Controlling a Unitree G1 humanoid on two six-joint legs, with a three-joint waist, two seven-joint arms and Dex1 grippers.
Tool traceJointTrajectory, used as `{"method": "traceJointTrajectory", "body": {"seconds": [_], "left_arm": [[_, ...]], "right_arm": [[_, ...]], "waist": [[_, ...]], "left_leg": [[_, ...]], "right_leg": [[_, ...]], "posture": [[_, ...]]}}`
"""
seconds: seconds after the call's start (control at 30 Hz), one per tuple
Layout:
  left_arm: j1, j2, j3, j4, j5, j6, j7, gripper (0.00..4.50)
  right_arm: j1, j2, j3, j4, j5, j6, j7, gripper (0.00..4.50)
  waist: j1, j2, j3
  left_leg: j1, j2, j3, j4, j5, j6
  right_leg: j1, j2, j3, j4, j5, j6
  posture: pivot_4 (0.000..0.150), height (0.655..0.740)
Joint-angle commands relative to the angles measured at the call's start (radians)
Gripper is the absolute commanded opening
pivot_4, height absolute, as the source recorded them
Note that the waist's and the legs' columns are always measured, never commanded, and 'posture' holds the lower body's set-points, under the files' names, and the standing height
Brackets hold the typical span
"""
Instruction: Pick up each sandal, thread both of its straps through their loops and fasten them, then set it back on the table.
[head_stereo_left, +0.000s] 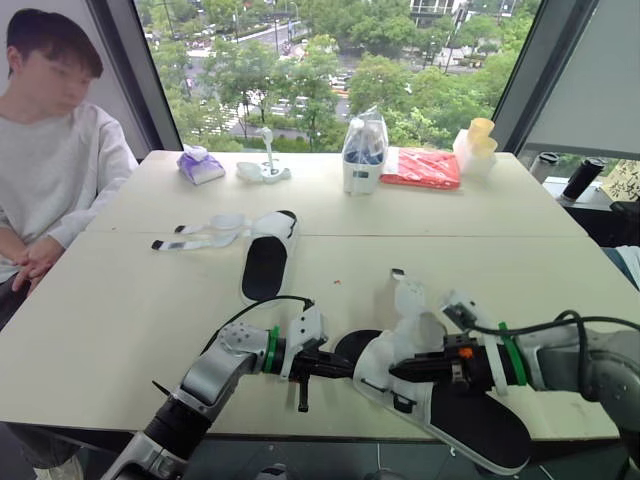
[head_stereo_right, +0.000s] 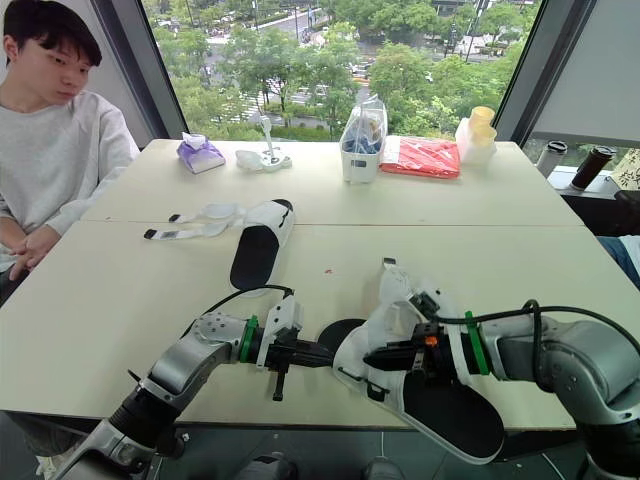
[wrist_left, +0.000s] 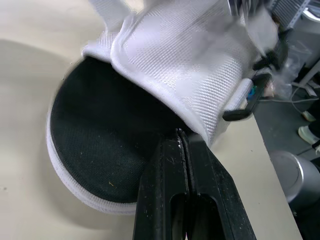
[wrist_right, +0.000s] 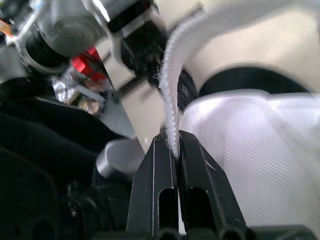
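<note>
The sandal (head_stereo_left: 470, 420) is overhanging the worktop's (head_stereo_left: 120, 320) near edge. The left fingers (wrist_left: 165, 190) are pinching its soft upper; the right fingers (wrist_right: 155, 190) are clamping 1 strap (wrist_right: 172, 95), likely limp, best held near its tip.

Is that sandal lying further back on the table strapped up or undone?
Undone: the far sandal has both white straps spread flat on the table beside it.
</note>
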Motion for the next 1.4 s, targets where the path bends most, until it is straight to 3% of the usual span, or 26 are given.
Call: {"method": "traceJointTrajectory", "body": {"seconds": [0.03, 0.3, 0.4, 0.5, 0.73, 0.87, 1.0, 1.17, 1.4], "left_arm": [[0.030, 0.009, -0.046, 0.039, 0.034, 0.021, 0.002, 0.00], [0.030, 0.009, -0.046, 0.044, 0.033, 0.018, 0.000, 0.00], [0.029, 0.008, -0.048, 0.050, 0.034, 0.015, -0.003, 0.00], [0.027, 0.009, -0.052, 0.055, 0.037, 0.010, -0.008, 0.00], [0.023, 0.014, -0.062, 0.061, 0.031, 0.013, -0.030, 0.00], [0.016, 0.001, -0.066, 0.027, -0.017, 0.065, -0.066, 0.00], [-0.005, -0.008, -0.076, -0.017, -0.060, 0.132, -0.100, 0.00], [-0.028, -0.028, -0.110, 0.003, -0.034, 0.121, -0.108, 0.00], [-0.029, -0.074, -0.096, 0.053, -0.004, 0.083, -0.050, 0.00]], "right_arm": [[0.028, -0.019, 0.008, -0.041, -0.038, -0.050, -0.012, 0.04], [0.075, -0.034, -0.012, -0.058, -0.052, -0.124, 0.002, 0.04], [0.089, -0.033, -0.036, -0.061, -0.034, -0.149, 0.014, 0.88], [0.080, -0.032, -0.129, -0.012, 0.052, -0.102, -0.005, 2.33], [0.229, -0.057, -0.382, 0.041, 0.259, -0.015, 0.026, 2.33], [0.377, -0.030, -0.378, 0.030, 0.203, -0.046, 0.012, 2.33], [0.410, 0.035, -0.368, 0.064, 0.189, -0.074, -0.046, 2.33], [0.338, 0.117, -0.320, 0.097, 0.210, -0.093, -0.114, 2.33], [0.163, 0.175, -0.209, 0.196, 0.124, -0.139, -0.170, 2.33]], "waist": [[0.000, 0.001, -0.001], [0.000, 0.001, -0.002], [0.000, 0.001, -0.002], [0.000, 0.002, -0.003], [0.002, 0.003, -0.003], [0.001, 0.003, -0.005], [-0.001, 0.006, -0.006], [0.000, 0.007, -0.006], [0.001, 0.007, -0.006]], "left_leg": [[0.000, 0.000, 0.000, 0.000, 0.000, 0.000], [0.000, 0.000, 0.000, 0.000, 0.000, 0.000], [0.000, 0.000, 0.000, 0.000, 0.000, 0.000], [0.000, 0.000, 0.000, 0.000, 0.000, 0.000], [0.000, 0.001, 0.000, 0.000, -0.001, 0.002], [0.000, 0.000, 0.000, 0.000, -0.002, 0.003], [0.000, 0.000, 0.002, 0.001, -0.002, 0.003], [0.000, 0.000, 0.002, 0.001, -0.002, 0.003], [0.000, 0.000, 0.002, 0.001, -0.002, 0.003]], "right_leg": [[0.000, 0.000, 0.000, 0.000, 0.000, 0.000], [0.000, 0.000, 0.000, 0.000, 0.000, 0.000], [0.000, 0.000, 0.000, 0.000, 0.000, 0.001], [0.000, 0.000, 0.000, 0.000, 0.000, 0.001], [0.001, 0.001, 0.000, -0.001, 0.001, 0.001], [0.001, 0.001, 0.000, -0.002, 0.001, 0.001], [0.001, 0.001, 0.002, -0.002, 0.000, 0.001], [0.001, 0.001, 0.002, -0.002, 0.001, 0.001], [0.001, 0.001, 0.002, -0.002, 0.001, 0.001]], "posture": [[0.150, 0.7400], [0.150, 0.7400], [0.150, 0.7400], [0.150, 0.7400], [0.150, 0.7400], [0.150, 0.7400], [0.150, 0.7400], [0.150, 0.7400], [0.150, 0.7400]]}}
